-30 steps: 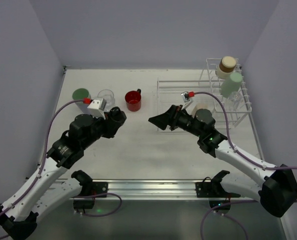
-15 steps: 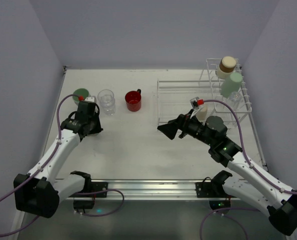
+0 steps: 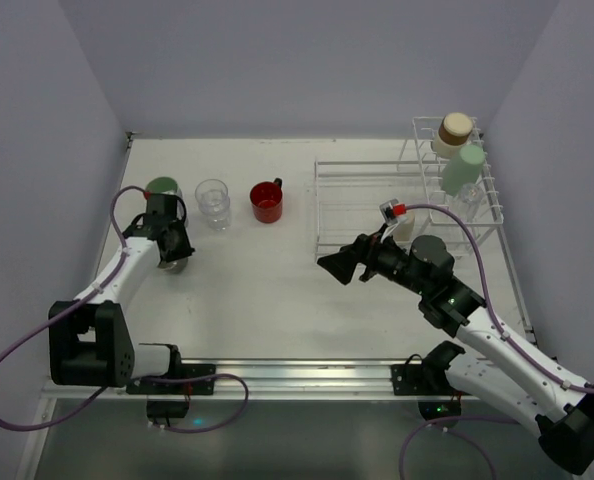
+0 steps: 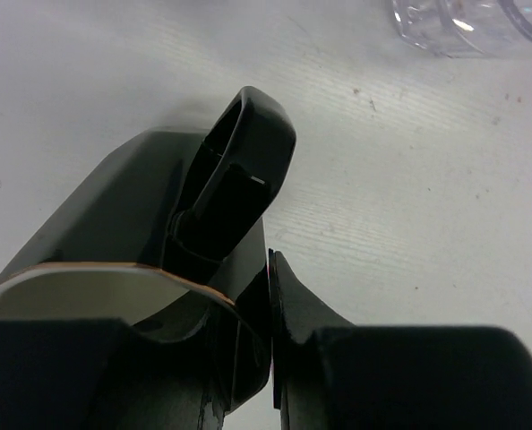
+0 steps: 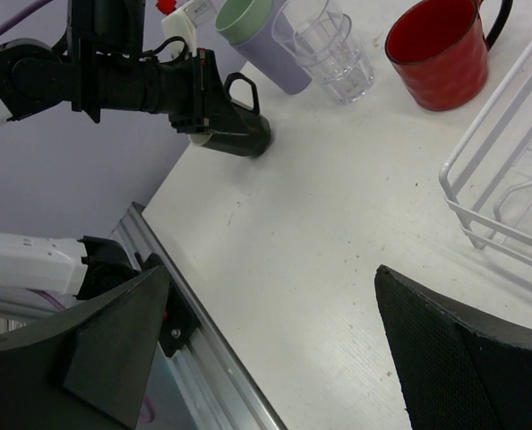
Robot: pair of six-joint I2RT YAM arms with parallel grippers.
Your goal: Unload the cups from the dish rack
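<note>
My left gripper (image 4: 270, 262) is shut on the wall of a black-handled mug (image 4: 114, 215) with a cream inside, one finger in it and one outside. The mug (image 5: 237, 130) is tilted, low over the table's left side, just in front of the lavender tumbler (image 3: 162, 189). Along the far side stand the tumbler, a clear glass (image 3: 213, 203) and a red mug (image 3: 267, 201). The white dish rack (image 3: 349, 200) is at the right, with a tan-brown cup (image 3: 455, 130) and a pale green cup (image 3: 462, 168) on its upright part. My right gripper (image 3: 340, 267) stands open and holds nothing, in front of the rack's low basket.
A pale cup (image 3: 406, 224) shows partly behind my right wrist in the rack's basket. The metal rail (image 3: 297, 372) runs along the table's near edge. Purple walls close in the left, the back and the right.
My left arm swung down and further left, carrying the black-handled mug toward the tumbler. The right gripper drew back a little toward the near right, still open.
</note>
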